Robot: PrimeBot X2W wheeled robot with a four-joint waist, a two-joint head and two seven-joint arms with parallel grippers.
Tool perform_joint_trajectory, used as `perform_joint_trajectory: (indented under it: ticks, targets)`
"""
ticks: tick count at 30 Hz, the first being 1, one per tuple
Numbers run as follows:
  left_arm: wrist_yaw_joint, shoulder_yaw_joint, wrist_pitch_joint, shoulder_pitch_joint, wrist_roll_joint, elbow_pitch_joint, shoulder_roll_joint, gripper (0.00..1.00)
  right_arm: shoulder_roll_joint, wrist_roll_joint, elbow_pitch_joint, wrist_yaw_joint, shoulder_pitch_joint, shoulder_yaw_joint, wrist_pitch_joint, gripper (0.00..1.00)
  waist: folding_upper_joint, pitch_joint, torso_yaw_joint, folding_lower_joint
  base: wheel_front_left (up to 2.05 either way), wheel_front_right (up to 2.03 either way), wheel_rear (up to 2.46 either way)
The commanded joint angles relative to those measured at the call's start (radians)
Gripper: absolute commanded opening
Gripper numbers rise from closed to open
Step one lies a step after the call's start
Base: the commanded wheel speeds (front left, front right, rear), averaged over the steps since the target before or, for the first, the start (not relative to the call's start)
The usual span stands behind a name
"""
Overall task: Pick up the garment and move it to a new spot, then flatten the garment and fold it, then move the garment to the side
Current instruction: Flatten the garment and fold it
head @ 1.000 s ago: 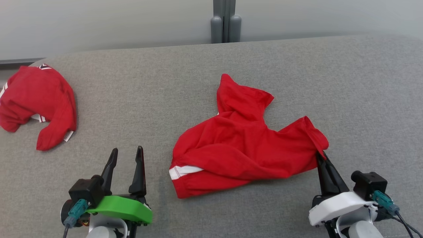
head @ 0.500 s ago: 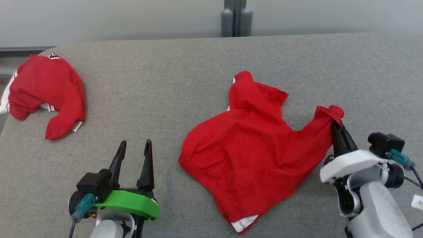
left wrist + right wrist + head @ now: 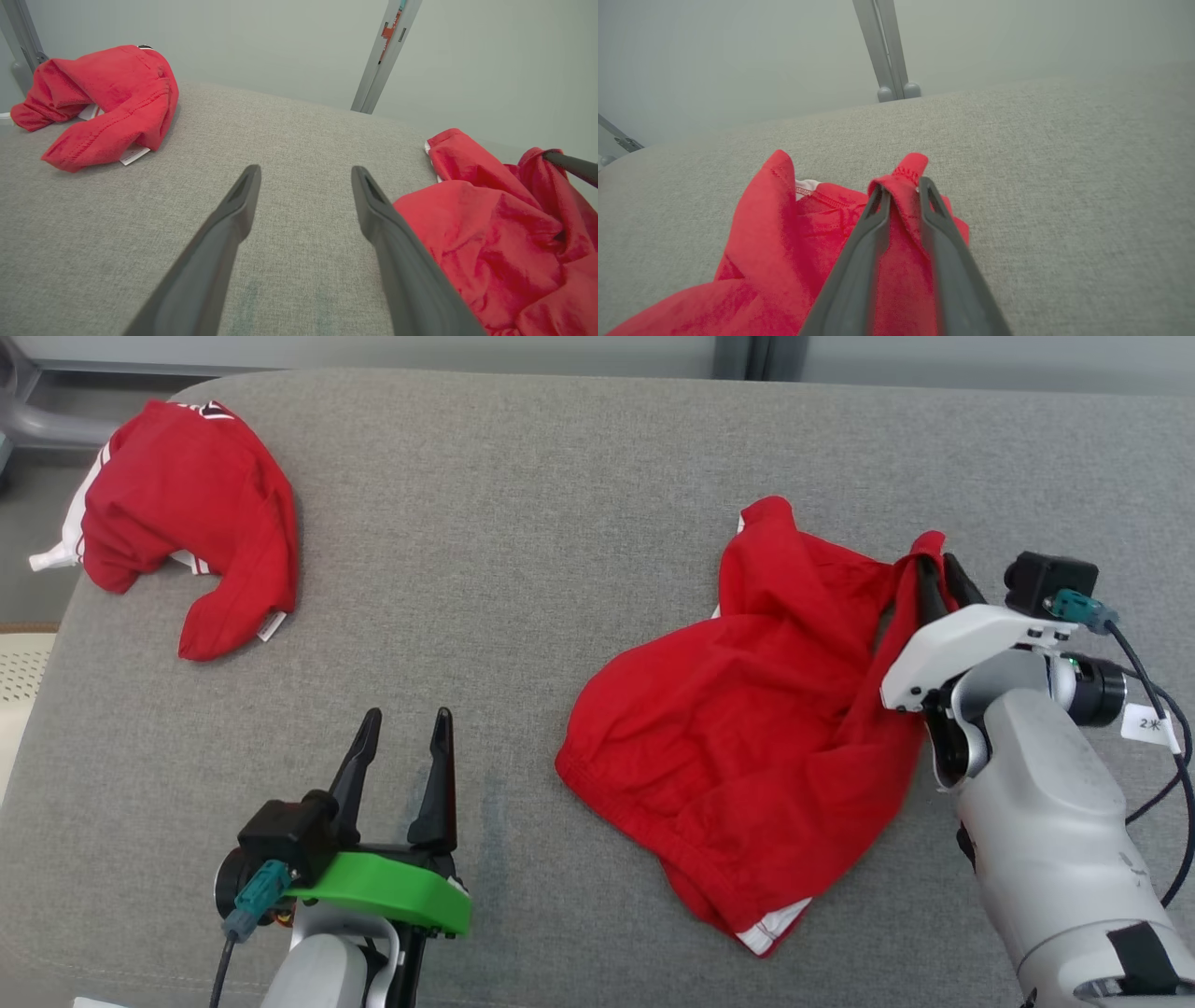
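"Red shirt (image 3: 747, 737): where does it lie from you?"

"Crumpled on the grey worktop (image 3: 523, 523), to the left of my right pincer (image 3: 934, 565) and back alongside that forearm. Its long axis runs from those fingertips to the white-trimmed hem nearest me."

"And your grip?"

"My right pincer is narrow, with a raised corner of cloth caught between its fingers. My left pincer (image 3: 406, 717) is wide and empty, and the shirt is off to its right. For flattening, I judge my left arm nearer the loose left edge."
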Motion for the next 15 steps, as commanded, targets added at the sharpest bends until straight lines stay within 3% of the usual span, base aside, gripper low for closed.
perform_joint_trajectory:
  ticks: [1,7,15]
  targets:
    - [-0.007,0.004,-0.001,-0.018,0.01,0.004,-0.006,1.0,-0.003,-0.013,0.024,0.0,-0.04,0.018,-0.021,1.0,0.0,0.012,0.005,0.0,0.0,0.0,0.0]
    - [-0.012,0.017,-0.001,-0.012,0.018,0.011,-0.01,1.0,-0.004,0.029,0.065,0.0,-0.087,0.1,-0.068,1.0,0.0,-0.001,-0.031,0.0,0.0,0.0,0.0]
    - [-0.017,0.023,-0.001,0.022,0.029,0.017,-0.014,1.0,-0.003,-0.023,-0.065,0.0,0.087,0.065,-0.077,1.0,0.0,-0.038,-0.088,0.0,0.0,0.0,0.0]
